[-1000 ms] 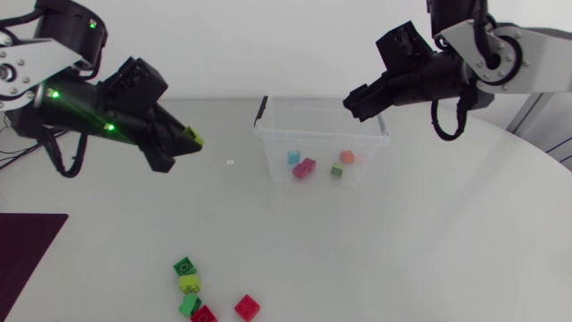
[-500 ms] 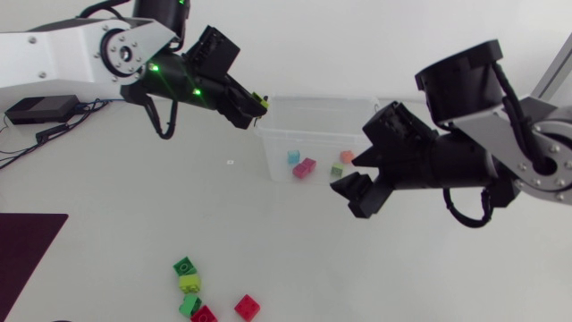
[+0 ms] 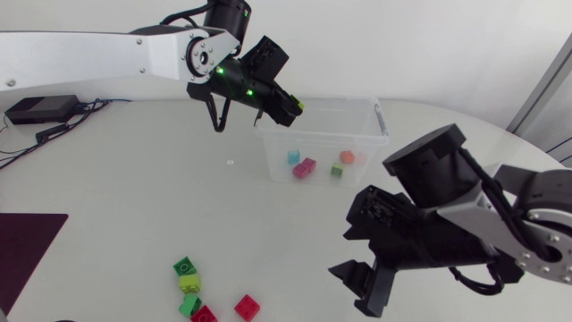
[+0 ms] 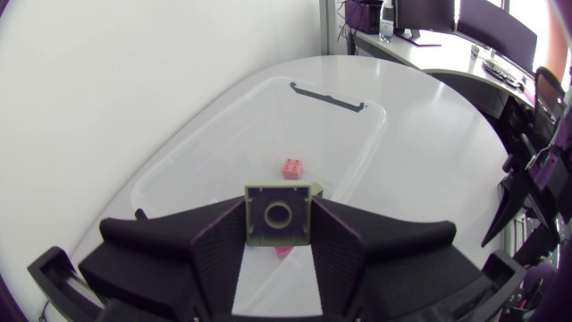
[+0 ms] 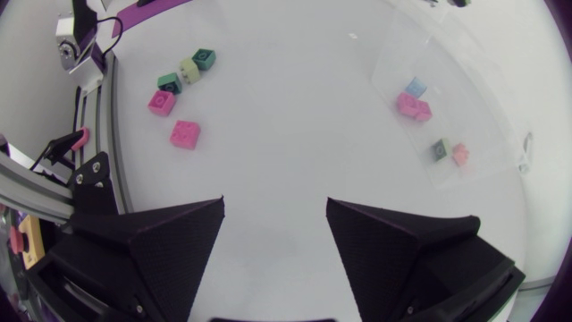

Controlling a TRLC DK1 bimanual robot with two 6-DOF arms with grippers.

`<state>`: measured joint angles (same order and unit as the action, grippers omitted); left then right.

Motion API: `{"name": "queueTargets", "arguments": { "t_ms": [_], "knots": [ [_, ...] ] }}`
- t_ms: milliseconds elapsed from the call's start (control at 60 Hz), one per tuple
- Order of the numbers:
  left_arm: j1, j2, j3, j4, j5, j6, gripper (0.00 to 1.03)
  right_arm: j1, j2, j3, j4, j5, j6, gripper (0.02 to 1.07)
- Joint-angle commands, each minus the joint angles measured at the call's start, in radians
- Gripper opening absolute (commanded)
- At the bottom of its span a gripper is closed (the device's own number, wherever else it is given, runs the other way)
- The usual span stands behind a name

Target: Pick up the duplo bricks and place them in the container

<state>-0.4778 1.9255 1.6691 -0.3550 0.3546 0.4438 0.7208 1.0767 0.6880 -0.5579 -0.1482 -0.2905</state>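
1. Your left gripper (image 3: 284, 107), a pair of broad, matte black wedge fingers, is clamped on a lime-green square duplo brick (image 3: 295, 105) of smooth plastic. In the left wrist view both fingers (image 4: 214, 250) press it from two sides, and its square face with one round ring is turned toward the camera.
2. The held brick hangs at the rear left corner of the clear rectangular plastic container (image 3: 322, 135), a thin-walled box with rounded corners and a dark clip on each short rim. In the left wrist view the container lies ahead of and below the gripper.
3. Five small bricks lie on the container floor: a light blue brick (image 3: 292, 157), two touching magenta bricks (image 3: 305, 167) just beside it, a dark green brick (image 3: 337, 170) and a salmon-orange brick (image 3: 347, 156).
4. Five studded bricks sit on the matte white table (image 3: 116, 197), well apart from the container. A green brick (image 3: 185, 266), a yellow-green brick (image 3: 189, 283) and a second green brick (image 3: 189, 305) form a close column. A red brick (image 3: 204, 314) lies at its lower end, and a pink-red brick (image 3: 247, 307) lies just beside that.
5. Your right gripper (image 3: 357, 288) hovers over the table near the loose bricks. Its wedge fingers are spread wide, and the white tabletop shows between them in the right wrist view.
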Motion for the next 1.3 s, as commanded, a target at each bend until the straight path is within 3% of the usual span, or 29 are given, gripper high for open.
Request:
{"name": "queueTargets", "arguments": {
  "t_ms": [0, 117, 217, 250, 317, 533, 833, 1117, 1200, 1283],
  "knots": [
    [-0.01, 0.059, 0.067, 0.002, -0.017, -0.022, 0.4, 0.034, -0.009, -0.038, -0.022, 0.006, 0.022, 0.85],
    [-0.015, 0.119, 0.127, -0.004, -0.029, -0.022, 0.42, 0.071, 0.006, -0.054, -0.027, 0.001, 0.03, 0.85],
    [-0.021, 0.155, 0.159, -0.007, -0.049, -0.022, 0.69, 0.098, 0.014, -0.062, -0.033, -0.008, 0.044, 0.85],
    [-0.022, 0.161, 0.165, -0.01, -0.052, -0.022, 0.86, 0.103, 0.014, -0.061, -0.046, -0.03, 0.044, 0.85],
    [-0.021, 0.158, 0.172, -0.036, -0.054, -0.022, 0.99, 0.111, 0.023, -0.059, -0.065, -0.062, 0.039, 0.85],
    [-0.019, 0.046, 0.077, -0.093, -0.075, -0.019, 0.99, 0.21, 0.092, -0.067, -0.073, -0.07, 0.033, 0.85],
    [0.025, -0.215, -0.266, -0.096, -0.101, 0.032, 0.99, 0.309, 0.192, -0.061, -0.05, -0.07, 0.034, 0.85],
    [0.134, -0.522, -0.62, -0.107, -0.115, 0.099, 0.99, 0.35, 0.293, -0.076, 0.027, -0.063, 0.036, 0.84],
    [0.179, -0.612, -0.695, -0.127, -0.115, 0.122, 0.99, 0.359, 0.305, -0.071, 0.042, -0.063, 0.037, 0.77],
    [0.22, -0.675, -0.738, -0.153, -0.115, 0.15, 0.99, 0.373, 0.319, -0.059, 0.038, -0.05, 0.04, 0.76]
  ]
}}
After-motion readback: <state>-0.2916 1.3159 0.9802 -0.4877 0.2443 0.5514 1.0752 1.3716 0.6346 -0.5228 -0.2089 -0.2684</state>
